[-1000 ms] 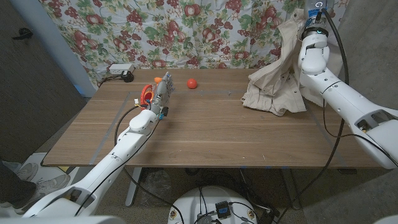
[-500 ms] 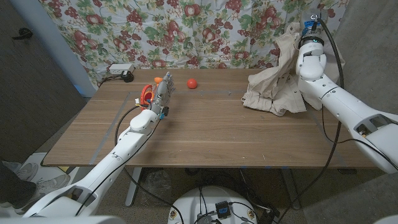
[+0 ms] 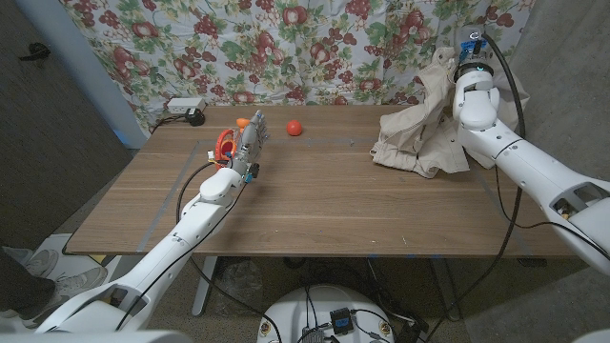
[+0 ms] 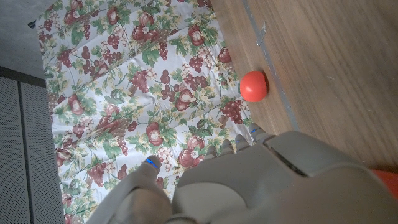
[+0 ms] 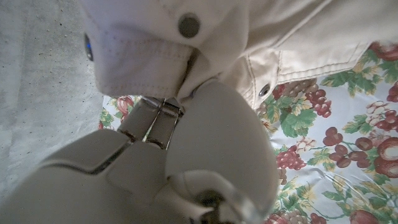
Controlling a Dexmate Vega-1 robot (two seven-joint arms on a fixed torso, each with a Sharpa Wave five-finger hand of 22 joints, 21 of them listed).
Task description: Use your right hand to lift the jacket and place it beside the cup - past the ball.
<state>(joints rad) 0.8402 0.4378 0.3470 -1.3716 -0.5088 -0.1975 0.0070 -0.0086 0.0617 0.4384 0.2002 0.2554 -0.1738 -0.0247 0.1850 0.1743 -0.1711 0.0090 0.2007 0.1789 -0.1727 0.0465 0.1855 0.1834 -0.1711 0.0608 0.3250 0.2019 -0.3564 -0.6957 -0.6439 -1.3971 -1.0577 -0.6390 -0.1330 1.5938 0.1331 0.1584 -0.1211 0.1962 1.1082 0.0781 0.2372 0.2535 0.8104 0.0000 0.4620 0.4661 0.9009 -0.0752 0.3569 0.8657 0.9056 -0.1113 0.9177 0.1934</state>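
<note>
The beige jacket [image 3: 421,129] hangs from my raised right hand [image 3: 461,65] at the table's far right, its lower part still bunched on the wood. Seen from the right wrist, that hand [image 5: 186,155] grips a fold of the jacket [image 5: 261,31] near its snap buttons. The red ball [image 3: 294,127] lies at the back middle of the table. Left of it an orange cup [image 3: 224,145] stands beside my left hand [image 3: 250,143], which is upright with its fingers apart and holds nothing. The left wrist view shows the ball [image 4: 253,85] beyond my left hand [image 4: 249,180].
A small orange object [image 3: 242,122] lies behind the cup. A power strip [image 3: 183,107] sits at the table's back left edge. A floral curtain [image 3: 286,48] hangs close behind the table [image 3: 315,210].
My right hand has come down a little and shifted slightly left with the jacket, whose top now hangs lower. The left arm, cup and ball have not moved.
</note>
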